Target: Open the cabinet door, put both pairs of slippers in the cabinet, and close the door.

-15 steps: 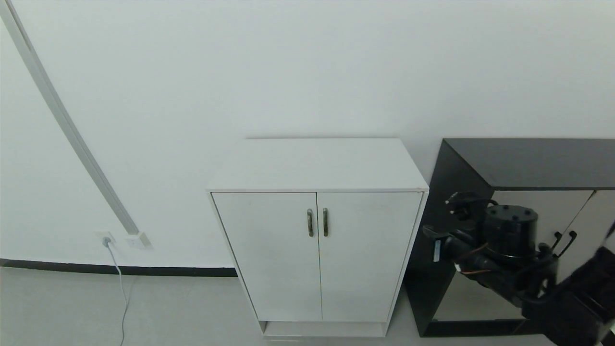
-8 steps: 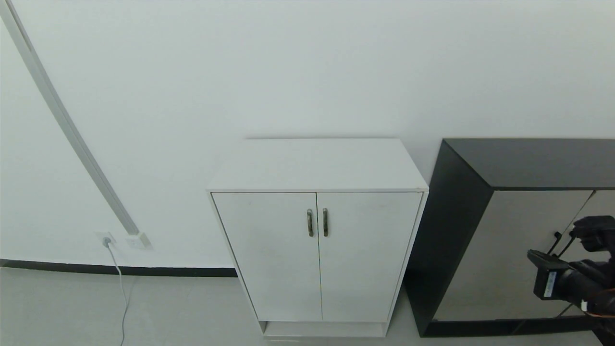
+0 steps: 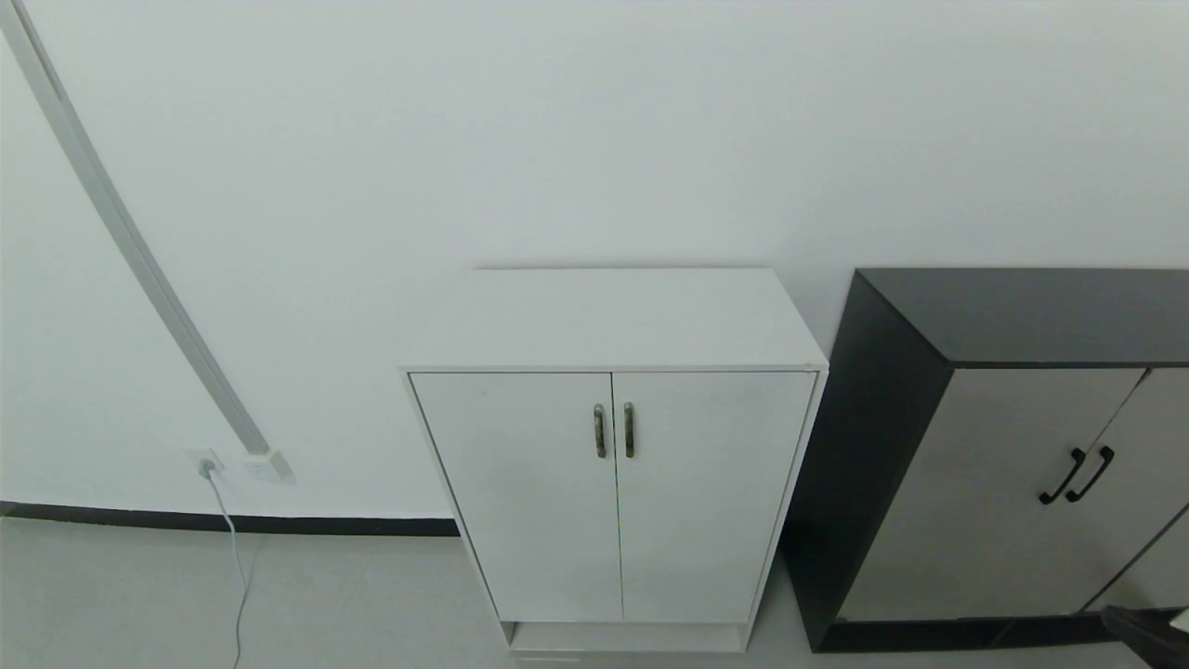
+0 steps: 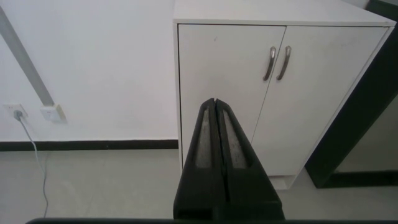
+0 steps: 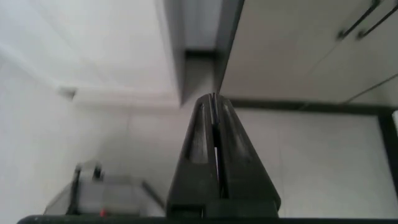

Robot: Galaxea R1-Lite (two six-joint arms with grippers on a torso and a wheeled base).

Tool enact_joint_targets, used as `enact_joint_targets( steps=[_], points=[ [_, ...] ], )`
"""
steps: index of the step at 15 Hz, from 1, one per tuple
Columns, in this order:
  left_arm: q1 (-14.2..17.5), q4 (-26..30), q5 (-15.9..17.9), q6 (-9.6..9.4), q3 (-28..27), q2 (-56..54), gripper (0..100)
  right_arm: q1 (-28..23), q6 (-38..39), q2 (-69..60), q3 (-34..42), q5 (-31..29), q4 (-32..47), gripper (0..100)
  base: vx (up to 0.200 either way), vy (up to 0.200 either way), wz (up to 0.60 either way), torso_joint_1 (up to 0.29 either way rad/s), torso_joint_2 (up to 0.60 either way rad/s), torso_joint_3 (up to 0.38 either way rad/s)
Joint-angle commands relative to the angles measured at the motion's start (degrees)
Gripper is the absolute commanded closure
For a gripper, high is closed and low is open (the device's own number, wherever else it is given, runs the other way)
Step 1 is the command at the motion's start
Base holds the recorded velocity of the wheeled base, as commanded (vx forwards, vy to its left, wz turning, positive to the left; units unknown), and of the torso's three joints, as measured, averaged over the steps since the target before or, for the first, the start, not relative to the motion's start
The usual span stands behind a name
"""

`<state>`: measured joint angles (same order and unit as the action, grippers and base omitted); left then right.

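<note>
The white two-door cabinet (image 3: 613,321) stands shut ahead of the left gripper (image 4: 215,104), fingers pressed together; its upright metal handles (image 4: 268,64) run vertically beyond the fingertips. The right gripper (image 5: 214,99), fingers also together, faces the foot of the black cabinet (image 3: 882,437), so the left looks nearer.

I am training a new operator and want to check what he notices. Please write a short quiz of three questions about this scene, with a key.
1. True or false: the white cabinet is fully shut.
2. Choose one. The left gripper is: A) open; B) shut, holding nothing; C) shut on a handle.
3. Fill in: the black cabinet stands on the white cabinet's ____ side, by the robot's own sides.

Key: 1 true; 2 B; 3 right.
</note>
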<state>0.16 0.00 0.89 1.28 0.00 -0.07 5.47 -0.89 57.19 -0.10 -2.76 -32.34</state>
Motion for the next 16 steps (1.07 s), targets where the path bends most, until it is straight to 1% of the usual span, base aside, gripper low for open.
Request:
enact_joint_targets(
  steps=[1, 3, 5, 9, 11, 14, 16],
  points=[
    [0.0, 0.0, 0.0, 0.04, 0.0, 0.1, 100, 0.2, -0.3, -15.2, -0.3, 3.9, 13.6, 100, 0.0, 0.0, 0.0, 0.0, 0.0, 0.0],
    [0.0, 0.0, 0.0, 0.04, 0.0, 0.1, 100, 0.7, -0.4, -19.2, 0.0, 5.5, 19.8, 100, 0.0, 0.0, 0.0, 0.0, 0.0, 0.0],
    [0.0, 0.0, 0.0, 0.04, 0.0, 0.1, 100, 1.5, -0.4, -21.2, 0.1, 5.6, 24.0, 100, 0.0, 0.0, 0.0, 0.0, 0.0, 0.0],
    [0.0, -0.1, 0.0, 0.04, 0.0, 0.1, 100, 4.5, -0.4, -23.7, 0.1, 5.7, 28.8, 100, 0.0, 0.0, 0.0, 0.0, 0.0, 0.0],
    [0.0, 0.0, 0.0, -0.05, 0.0, 0.1, 100, 6.1, -0.3, -26.2, 0.0, 5.7, 33.0, 100, 0.0, 0.0, 0.0, 0.0, 0.0, 0.0],
    [0.0, -0.1, 0.0, 0.04, 0.0, 0.1, 100, 6.1, -0.2, -29.2, 0.1, 5.3, 32.5, 100, 0.0, 0.0, 0.0, 0.0, 0.0, 0.0],
    [0.0, -0.1, 0.0, -0.05, -0.1, 0.1, 100, 4.8, -0.1, -33.4, 0.1, 5.3, 32.5, 100, 0.0, 0.0, 0.0, 0.0, 0.0, 0.0]
  ],
)
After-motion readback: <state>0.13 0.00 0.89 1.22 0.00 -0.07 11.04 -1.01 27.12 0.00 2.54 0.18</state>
